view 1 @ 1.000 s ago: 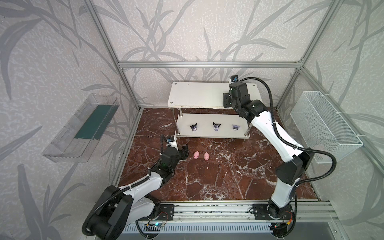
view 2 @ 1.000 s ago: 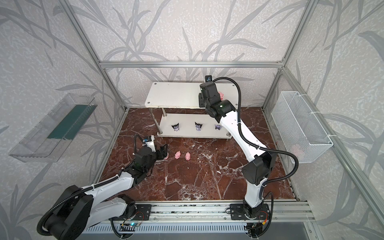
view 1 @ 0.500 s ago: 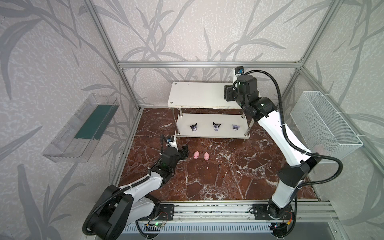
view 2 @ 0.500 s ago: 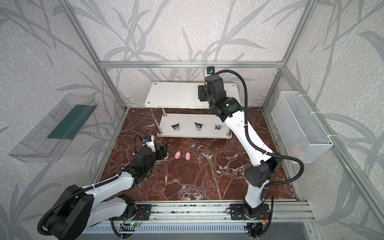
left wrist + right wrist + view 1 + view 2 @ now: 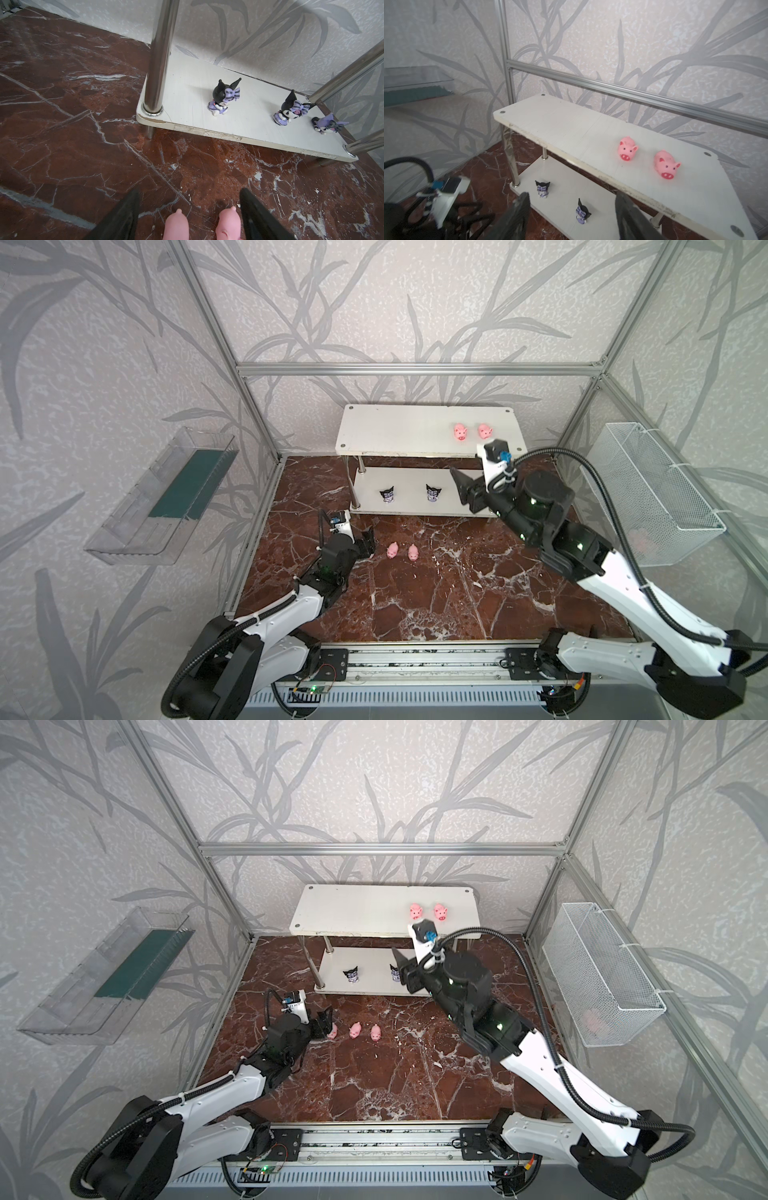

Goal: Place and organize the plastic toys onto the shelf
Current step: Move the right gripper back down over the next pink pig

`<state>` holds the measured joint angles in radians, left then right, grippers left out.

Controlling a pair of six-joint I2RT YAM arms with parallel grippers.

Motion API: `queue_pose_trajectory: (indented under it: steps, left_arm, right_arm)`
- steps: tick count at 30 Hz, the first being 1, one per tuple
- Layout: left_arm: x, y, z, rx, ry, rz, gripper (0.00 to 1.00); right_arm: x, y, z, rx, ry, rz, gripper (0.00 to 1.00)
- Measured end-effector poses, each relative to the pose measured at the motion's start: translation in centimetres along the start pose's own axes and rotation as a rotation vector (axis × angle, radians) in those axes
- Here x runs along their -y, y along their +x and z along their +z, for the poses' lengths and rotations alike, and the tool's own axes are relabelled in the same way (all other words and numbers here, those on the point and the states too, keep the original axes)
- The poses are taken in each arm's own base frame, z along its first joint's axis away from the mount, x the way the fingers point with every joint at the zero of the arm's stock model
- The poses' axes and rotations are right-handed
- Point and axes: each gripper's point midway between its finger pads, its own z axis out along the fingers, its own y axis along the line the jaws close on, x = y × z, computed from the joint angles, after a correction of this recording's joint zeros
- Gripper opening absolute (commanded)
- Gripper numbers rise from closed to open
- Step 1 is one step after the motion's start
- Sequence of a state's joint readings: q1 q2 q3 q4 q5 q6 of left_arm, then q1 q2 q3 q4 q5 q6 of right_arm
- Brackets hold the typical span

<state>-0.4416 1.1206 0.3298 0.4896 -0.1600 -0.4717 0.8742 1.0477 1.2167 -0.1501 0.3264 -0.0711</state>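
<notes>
Two pigs (image 5: 460, 432) atop the shelf (image 5: 395, 431), figurines (image 5: 387, 494) on its lower board (image 5: 409, 506).

We list: soft, even, bright light; faint shadow beneath shelf (image 5: 395, 431); right-wrist-view fingers (image 5: 519, 214) out of focus; top views bowed at edges.

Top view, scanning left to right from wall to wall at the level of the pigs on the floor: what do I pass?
Clear tray → left gripper → pig → second pig → right arm → wire basket.
</notes>
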Motion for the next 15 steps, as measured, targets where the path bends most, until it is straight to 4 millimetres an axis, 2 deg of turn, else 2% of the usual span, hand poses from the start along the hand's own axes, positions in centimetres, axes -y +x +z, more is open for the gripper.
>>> queue_pose_trajectory:
  steps: [3, 6, 10, 15]
  left_arm:
    - [-0.3, 0.0, 0.0, 0.0, -0.012, 0.003, 0.74]
    - [-0.5, -0.2, 0.0, 0.011, -0.026, 0.007, 0.74]
    - [-0.7, -0.5, -0.1, 0.021, -0.037, 0.007, 0.74]
    - [-0.8, -1.0, -0.4, 0.04, -0.047, 0.003, 0.74]
  right_arm:
    - [-3.3, 3.3, -2.3, -0.023, -0.086, -0.03, 0.66]
    - [-6.4, 6.9, -3.5, -0.07, -0.155, -0.039, 0.68]
    - [-8.4, 13.3, -2.6, -0.198, -0.156, -0.001, 0.73]
    - [-10.1, 24.0, -0.2, -0.463, -0.09, 0.057, 0.78]
